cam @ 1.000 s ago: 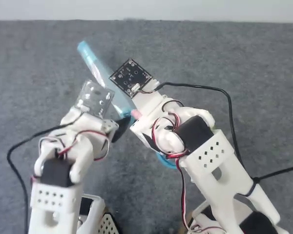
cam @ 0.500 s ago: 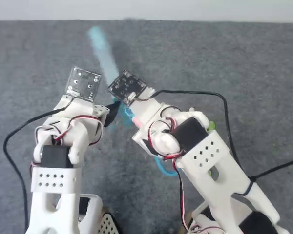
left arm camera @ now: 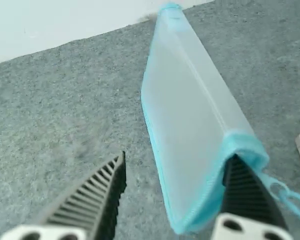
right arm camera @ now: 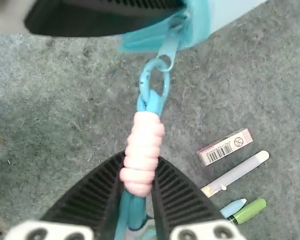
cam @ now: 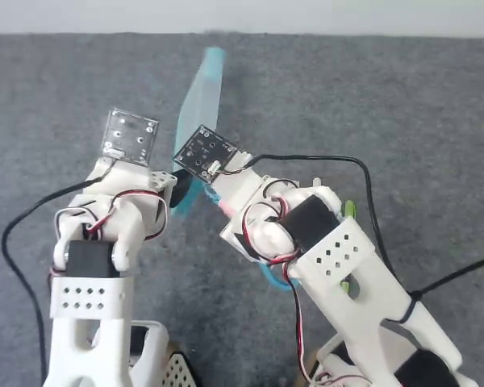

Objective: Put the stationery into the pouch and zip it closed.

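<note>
Probably a light, floppy, slick pouch [left arm camera: 190, 130]: right gripper [right arm camera: 140, 161] clamps pink zipper pull [right arm camera: 142, 147], best hold; left gripper [left arm camera: 178, 160] gapes wide.

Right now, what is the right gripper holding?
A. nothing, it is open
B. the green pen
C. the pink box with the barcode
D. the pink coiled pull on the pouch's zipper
D: in the right wrist view the right gripper is shut on the pink coiled pull, which hangs by a blue loop from the zipper of the pouch, while the pink box and the green pen lie on the grey table.
</note>
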Action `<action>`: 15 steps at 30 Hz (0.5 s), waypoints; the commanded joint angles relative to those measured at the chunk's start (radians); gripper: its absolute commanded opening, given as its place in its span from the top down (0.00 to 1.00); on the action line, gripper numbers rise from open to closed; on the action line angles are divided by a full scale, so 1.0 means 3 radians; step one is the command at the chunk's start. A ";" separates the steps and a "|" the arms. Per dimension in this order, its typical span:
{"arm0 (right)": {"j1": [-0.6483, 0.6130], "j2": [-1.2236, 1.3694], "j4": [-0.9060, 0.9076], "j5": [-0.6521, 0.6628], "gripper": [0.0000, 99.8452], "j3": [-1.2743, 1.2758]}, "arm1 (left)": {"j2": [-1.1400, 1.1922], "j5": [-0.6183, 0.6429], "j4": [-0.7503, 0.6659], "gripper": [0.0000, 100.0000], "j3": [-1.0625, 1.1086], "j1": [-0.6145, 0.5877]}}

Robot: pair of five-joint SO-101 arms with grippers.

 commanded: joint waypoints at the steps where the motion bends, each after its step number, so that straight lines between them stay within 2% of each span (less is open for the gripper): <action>1: -0.0013 -0.0038 -0.0013 0.0056 0.99 0.0097 | 0.0031 0.0261 -0.0245 0.71 -0.0217 -0.0256; 11: 0.0023 -0.0043 -0.0023 0.0159 0.99 0.0430 | 0.0031 0.0696 -0.0358 0.71 -0.0217 -0.0752; 15: 0.0366 -0.0043 -0.0105 0.0169 0.99 0.0542 | 0.0031 0.0711 -0.0358 0.71 -0.0207 -0.0895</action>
